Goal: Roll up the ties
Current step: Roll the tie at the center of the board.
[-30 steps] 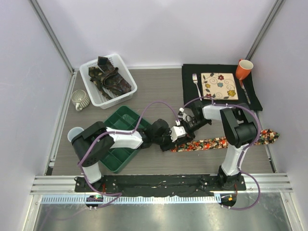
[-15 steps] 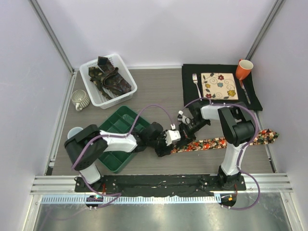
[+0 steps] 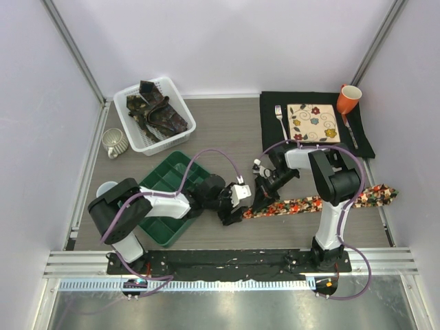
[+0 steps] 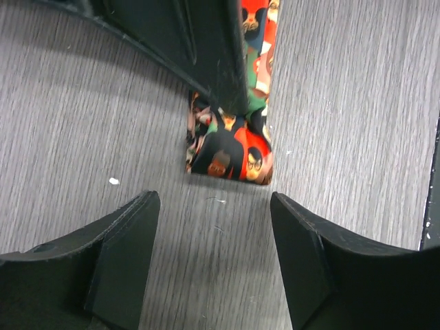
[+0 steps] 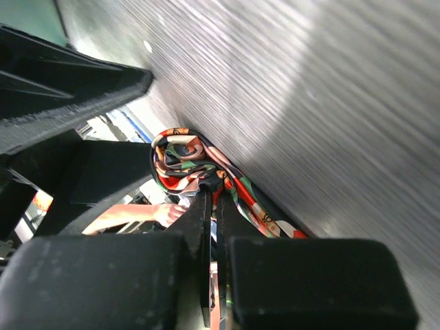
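A red-orange floral tie (image 3: 323,201) lies stretched along the table's near right side. Its left end is folded over (image 4: 230,148) and sits just beyond my left gripper (image 4: 213,206), which is open and empty and apart from the cloth. My right gripper (image 5: 214,189) is shut on that folded end (image 5: 180,161), its tips pinching the fabric against the table. In the top view the left gripper (image 3: 230,208) and the right gripper (image 3: 259,199) meet at the tie's left end. Dark patterned ties (image 3: 158,110) lie heaped in a white basket (image 3: 134,134).
A green compartment tray (image 3: 168,180) lies under the left arm. A grey mug (image 3: 113,142) and a pale cup (image 3: 105,190) stand at the left. On a black mat (image 3: 271,103) at the back right are a floral square plate (image 3: 313,122), a fork (image 3: 280,118) and an orange mug (image 3: 348,98).
My left gripper has opened and drawn back to the left, off the tie's end. My right gripper has shut on that folded end.
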